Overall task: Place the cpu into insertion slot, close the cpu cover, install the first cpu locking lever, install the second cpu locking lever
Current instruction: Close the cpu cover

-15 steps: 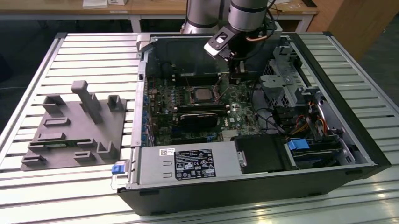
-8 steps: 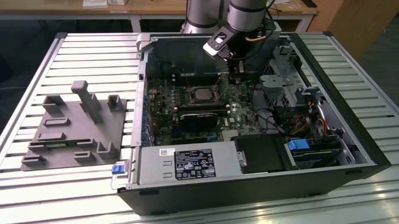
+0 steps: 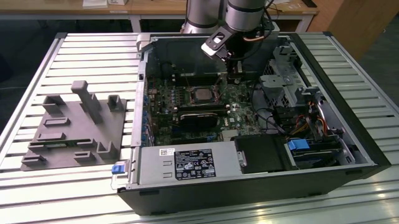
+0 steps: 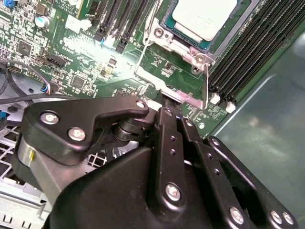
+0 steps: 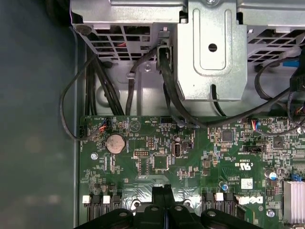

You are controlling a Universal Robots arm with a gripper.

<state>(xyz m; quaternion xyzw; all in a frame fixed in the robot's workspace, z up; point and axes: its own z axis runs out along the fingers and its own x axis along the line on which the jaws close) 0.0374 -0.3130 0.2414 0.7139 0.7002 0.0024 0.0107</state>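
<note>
The cpu (image 4: 205, 16), a pale silver square, lies in the insertion slot (image 4: 183, 46) on the green board; the exterior view shows the cpu (image 3: 201, 94) near the middle of the open case. The cpu cover (image 4: 190, 100), a thin silver frame, stands swung up off the slot, with green board visible through its window. My gripper (image 4: 167, 110) meets the cover's free edge with its black fingers pressed together on it. It is seen from above in the first wrist view (image 5: 164, 191). In the exterior view it hangs just right of the socket (image 3: 234, 77).
Long black memory slots (image 4: 248, 52) run beside the socket. A metal drive cage (image 5: 212, 52) with dark cables (image 5: 119, 90) stands close to the arm. A black module (image 3: 199, 119) and the power supply (image 3: 187, 163) lie nearer the front. A grey fixture (image 3: 74, 126) sits outside the case.
</note>
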